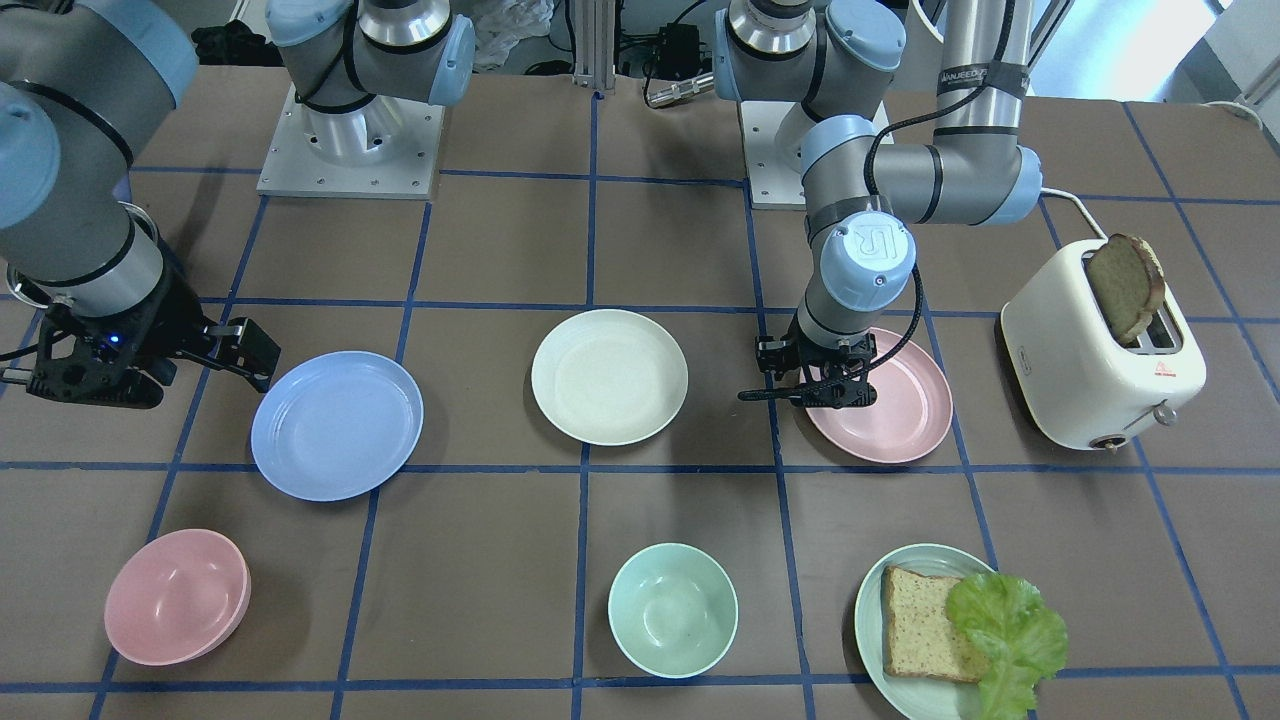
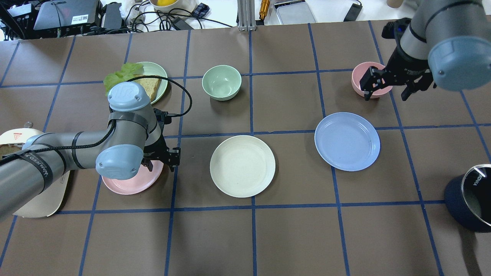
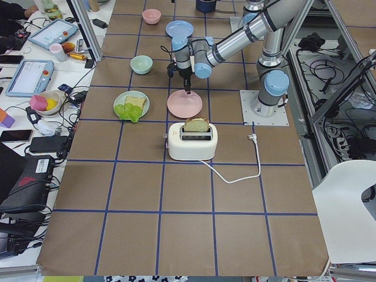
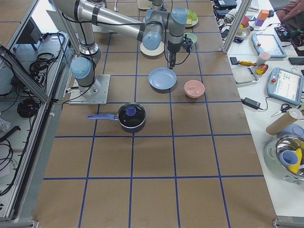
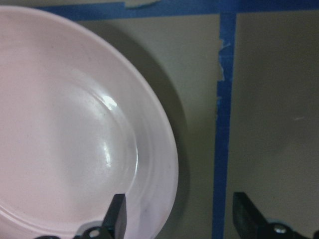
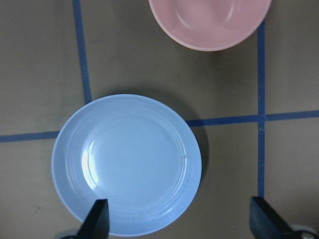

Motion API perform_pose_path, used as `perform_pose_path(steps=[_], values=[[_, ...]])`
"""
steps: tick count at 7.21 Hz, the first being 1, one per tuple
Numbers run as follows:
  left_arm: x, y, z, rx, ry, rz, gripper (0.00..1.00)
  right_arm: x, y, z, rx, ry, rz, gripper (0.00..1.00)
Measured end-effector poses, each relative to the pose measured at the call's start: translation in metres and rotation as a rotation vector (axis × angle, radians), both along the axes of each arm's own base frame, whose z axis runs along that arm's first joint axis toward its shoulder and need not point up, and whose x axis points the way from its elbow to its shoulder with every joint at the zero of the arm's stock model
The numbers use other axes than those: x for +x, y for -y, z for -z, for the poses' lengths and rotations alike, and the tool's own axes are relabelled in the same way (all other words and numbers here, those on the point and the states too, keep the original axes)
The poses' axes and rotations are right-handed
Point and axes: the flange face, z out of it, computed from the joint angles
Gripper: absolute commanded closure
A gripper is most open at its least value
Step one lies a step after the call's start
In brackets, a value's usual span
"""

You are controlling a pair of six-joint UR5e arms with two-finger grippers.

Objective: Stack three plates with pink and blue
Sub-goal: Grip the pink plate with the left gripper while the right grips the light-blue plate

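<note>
The pale pink plate [image 1: 895, 410] [image 5: 65, 124] lies on the table at the robot's left. My left gripper [image 2: 161, 163] [image 5: 182, 216] is open and low over its inner edge, with one finger over the plate and the other outside the rim. The cream-white plate [image 1: 608, 376] [image 2: 242, 165] lies in the middle. The light blue plate [image 2: 347, 141] [image 6: 127, 164] lies at the robot's right. My right gripper [image 2: 388, 87] [image 6: 179, 221] is open, empty and raised above the blue plate's far edge.
A pink bowl [image 2: 370, 78] sits just beyond the blue plate. A mint bowl [image 2: 221, 82] and a pale green plate [image 1: 868, 610] with bread and lettuce stand on the far side. A toaster [image 1: 1090, 370] stands beside the pink plate. A dark pot [image 2: 470, 199] stands at the near right.
</note>
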Motion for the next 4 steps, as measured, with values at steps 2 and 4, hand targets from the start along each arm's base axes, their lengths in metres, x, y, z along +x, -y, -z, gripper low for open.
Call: perform_pose_path(steps=[2, 4], values=[[0.000, -0.001, 0.002, 0.001, 0.000, 0.002, 1.00, -0.018, -0.020, 0.063, -0.019, -0.003, 0.015, 0.04], [-0.001, -0.001, -0.002, -0.017, 0.001, 0.008, 1.00, -0.026, -0.024, 0.105, 0.000, 0.008, 0.024, 0.11]])
